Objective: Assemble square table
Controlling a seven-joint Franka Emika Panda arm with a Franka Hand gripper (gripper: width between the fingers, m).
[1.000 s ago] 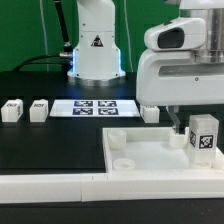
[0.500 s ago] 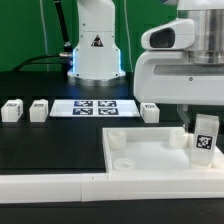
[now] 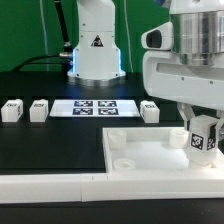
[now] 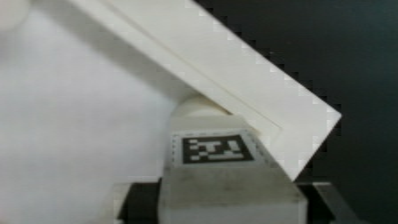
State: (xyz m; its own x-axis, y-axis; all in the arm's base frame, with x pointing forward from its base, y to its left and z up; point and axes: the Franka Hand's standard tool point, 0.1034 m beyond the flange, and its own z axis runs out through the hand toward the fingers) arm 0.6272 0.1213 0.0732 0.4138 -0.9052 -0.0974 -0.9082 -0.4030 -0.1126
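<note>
The square table's white top (image 3: 150,158) lies at the exterior view's right, with a raised rim and round corner sockets. My gripper (image 3: 201,128) is shut on a white tagged leg block (image 3: 203,138) over the top's near right corner, and the block leans slightly. In the wrist view the leg block (image 4: 222,165) sits between my dark fingers (image 4: 143,200), with the top's rim (image 4: 231,70) running slantwise beyond it. Three more leg blocks stand on the black table: two (image 3: 12,110) (image 3: 38,109) at the left and one (image 3: 150,111) behind the top.
The marker board (image 3: 92,106) lies flat at the back centre, in front of the arm's white base (image 3: 96,50). A long white bar-shaped wall (image 3: 60,185) runs along the front edge, against the top's near side.
My jaws have closed on the leg block. The wrist has turned, and the block now leans instead of standing straight.
</note>
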